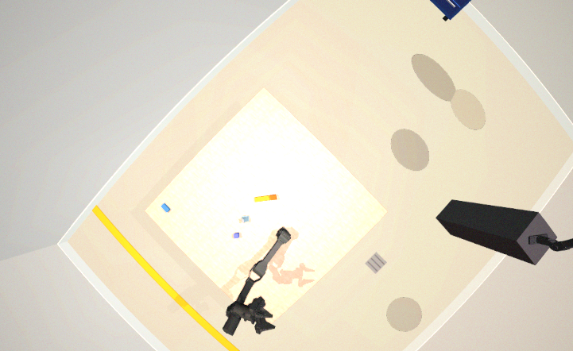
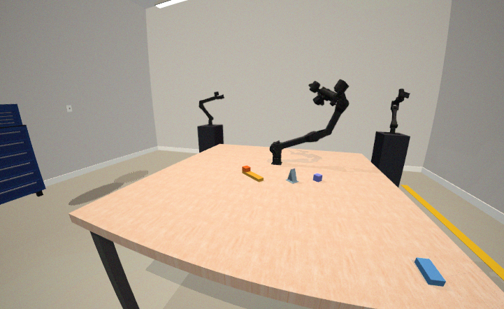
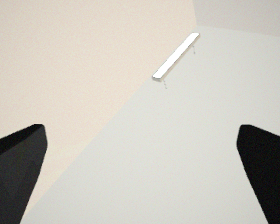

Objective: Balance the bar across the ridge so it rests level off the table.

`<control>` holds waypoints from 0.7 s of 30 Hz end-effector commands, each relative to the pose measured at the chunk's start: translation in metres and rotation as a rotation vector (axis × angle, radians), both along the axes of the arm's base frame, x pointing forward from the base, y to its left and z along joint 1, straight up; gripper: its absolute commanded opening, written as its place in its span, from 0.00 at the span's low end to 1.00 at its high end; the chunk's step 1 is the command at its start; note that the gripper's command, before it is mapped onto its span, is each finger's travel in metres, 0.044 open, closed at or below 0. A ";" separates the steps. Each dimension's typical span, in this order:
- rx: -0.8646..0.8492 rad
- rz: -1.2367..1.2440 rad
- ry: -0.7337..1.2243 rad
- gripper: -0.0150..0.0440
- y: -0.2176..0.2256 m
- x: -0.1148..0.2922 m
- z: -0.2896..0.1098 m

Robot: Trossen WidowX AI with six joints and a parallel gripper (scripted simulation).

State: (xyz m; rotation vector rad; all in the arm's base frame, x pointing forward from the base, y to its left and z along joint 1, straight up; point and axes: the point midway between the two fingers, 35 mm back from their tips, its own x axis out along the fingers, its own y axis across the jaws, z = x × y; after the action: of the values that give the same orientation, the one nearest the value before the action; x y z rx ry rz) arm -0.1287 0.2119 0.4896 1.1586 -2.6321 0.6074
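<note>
Gripper [image 2: 317, 94] hangs wide open and empty, high above the base, pointed up at the ceiling, while the bar [image 2: 252, 173] lies flat on the bench [image 2: 246, 230] just left of the ridge [image 2: 292, 175], well below it.

Matte black throughout: slim tubular arm [image 2: 308, 136] links joined by bulkier rounded joints, rising from a short cylindrical base [image 2: 275, 157]. Blocky cluster of housings at the wrist. End effector [image 3: 140, 183] with two dark, tapering fingers. No visible markings or cables.
</note>
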 end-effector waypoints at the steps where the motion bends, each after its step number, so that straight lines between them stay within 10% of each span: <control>1: 0.006 0.001 0.004 0.89 -0.001 0.000 0.000; 21: 0.485 0.158 0.475 0.79 -0.129 0.012 0.034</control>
State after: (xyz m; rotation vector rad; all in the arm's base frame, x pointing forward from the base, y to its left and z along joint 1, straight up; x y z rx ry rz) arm -0.1225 0.1011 0.5216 1.4019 -2.4028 -0.1640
